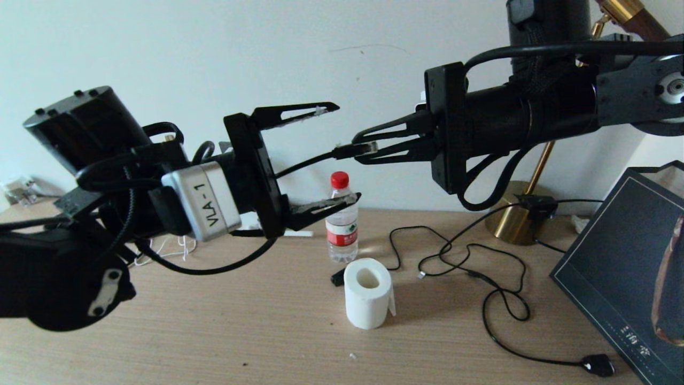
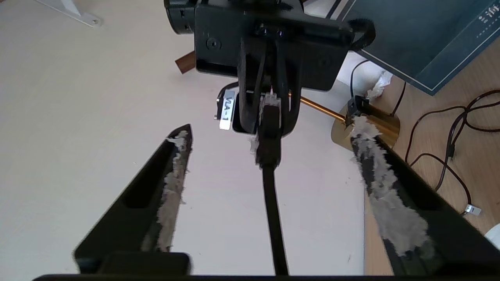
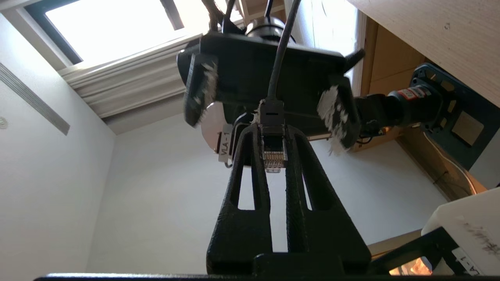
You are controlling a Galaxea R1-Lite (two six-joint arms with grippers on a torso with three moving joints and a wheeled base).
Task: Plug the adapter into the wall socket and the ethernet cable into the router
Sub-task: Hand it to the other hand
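Note:
Both arms are raised above the desk and face each other. My right gripper [image 1: 359,147] [image 3: 272,132] is shut on the clear-tipped plug [image 3: 272,154] of the black ethernet cable [image 1: 310,160] [image 2: 273,210]. From the plug the cable runs back between the fingers of my left gripper [image 1: 347,152] [image 2: 272,127]. That gripper is open wide around the cable and its pads do not touch it. The router, the wall socket and the adapter are hidden or out of view.
On the wooden desk [image 1: 240,321] stand a red-capped water bottle [image 1: 342,224] and a white paper roll [image 1: 367,293]. A thin black lamp cord [image 1: 481,278] loops towards a brass lamp base [image 1: 515,219]. A dark paper bag [image 1: 625,267] leans at the right.

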